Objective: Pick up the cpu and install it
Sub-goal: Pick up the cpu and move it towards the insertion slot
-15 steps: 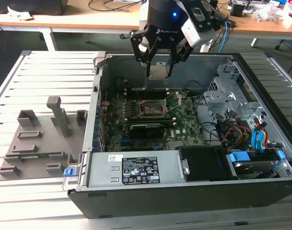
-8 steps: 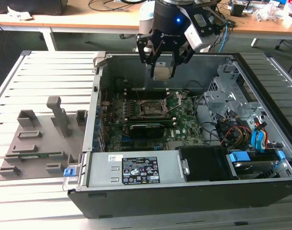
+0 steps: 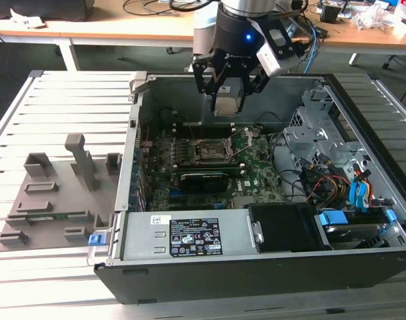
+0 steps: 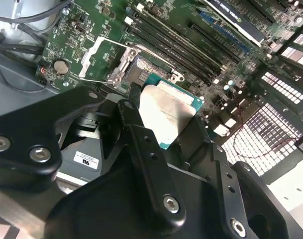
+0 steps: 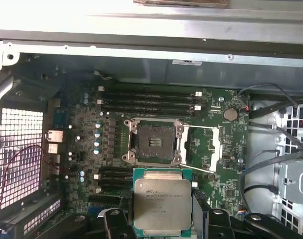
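- Tool (image 5: 161,218): black linkage fingers (image 4: 134,130) lie closest to the lens in both wrist views. The jaws pinch the cpu (image 5: 162,206) by two opposite edges.
- The cpu is level with its pale metal lid facing up. It is held clear above the socket (image 5: 153,142), offset to one side of it and not seated.
- In the exterior view the tool (image 3: 228,92) hangs over the open computer case (image 3: 133,160). The cpu (image 3: 228,101) sits above and just behind the socket (image 3: 206,152).
- Socket: bare contact field visible. Its retention frame (image 5: 203,149) is swung open and lies flat just beside the socket.
- Motherboard (image 5: 86,124): green, surrounds the socket. Memory sticks (image 5: 149,99) run in rows on two opposite sides of the socket.
- Coin cell (image 5: 231,114): on the board beyond the open retention frame, away from the socket.
- Grey holder blocks (image 3: 56,193): outside the case, well apart from the socket, toward the exterior view's left.
- Case and blocks both rest on the slatted counter (image 3: 56,93).
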You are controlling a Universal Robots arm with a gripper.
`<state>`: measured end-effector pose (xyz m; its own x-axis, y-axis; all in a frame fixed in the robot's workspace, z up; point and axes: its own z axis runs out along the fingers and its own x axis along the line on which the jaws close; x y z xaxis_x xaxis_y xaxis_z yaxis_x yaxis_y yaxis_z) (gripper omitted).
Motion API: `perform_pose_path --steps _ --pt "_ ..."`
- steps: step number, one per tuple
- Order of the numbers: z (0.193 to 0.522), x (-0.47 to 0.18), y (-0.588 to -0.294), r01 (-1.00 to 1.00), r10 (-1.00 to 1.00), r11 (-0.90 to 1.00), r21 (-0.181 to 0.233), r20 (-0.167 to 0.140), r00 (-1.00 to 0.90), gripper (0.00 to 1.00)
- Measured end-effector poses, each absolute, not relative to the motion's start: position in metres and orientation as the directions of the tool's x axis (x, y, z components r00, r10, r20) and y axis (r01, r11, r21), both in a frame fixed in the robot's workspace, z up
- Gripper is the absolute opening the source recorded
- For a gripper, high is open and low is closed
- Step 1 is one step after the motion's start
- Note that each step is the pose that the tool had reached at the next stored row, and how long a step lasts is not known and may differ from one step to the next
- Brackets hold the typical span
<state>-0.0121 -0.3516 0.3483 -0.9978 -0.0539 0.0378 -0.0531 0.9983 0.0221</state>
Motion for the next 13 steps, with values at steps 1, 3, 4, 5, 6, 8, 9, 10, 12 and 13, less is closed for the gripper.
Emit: perform_pose_path --steps 1,3,4,5,6,8,9,10,12,13 --pt "0.3471 -0.012 -0.3513 -0.053 -0.054 0.998 0.022 0.038 -0.998 0.55" --pt "0.345 -0.0119 -0.3508 -0.053 -0.054 0.998 0.022 0.038 -0.998 0.55" --pt "0.344 -0.0119 -0.3503 -0.053 -0.054 0.998 0.022 0.038 -0.998 0.55" --pt "0.3431 -0.0119 -0.3495 -0.053 -0.054 0.998 0.022 0.038 -0.998 0.55" --pt "0.3424 -0.0118 -0.3487 -0.053 -0.054 0.998 0.022 0.038 -0.998 0.55" --pt "0.3397 -0.0115 -0.3447 -0.053 -0.054 0.998 0.022 0.038 -0.998 0.55" --pt "0.3389 -0.0111 -0.3433 -0.054 -0.055 0.998 0.022 0.038 -0.998 0.55" --pt "0.3381 -0.01 -0.3419 -0.054 -0.055 0.998 0.022 0.038 -0.998 0.55" --pt "0.3379 -0.0092 -0.3416 -0.054 -0.054 0.998 0.022 0.038 -0.998 0.55" --pt "0.3379 -0.0091 -0.3416 -0.054 -0.055 0.998 0.022 0.038 -0.998 0.55"
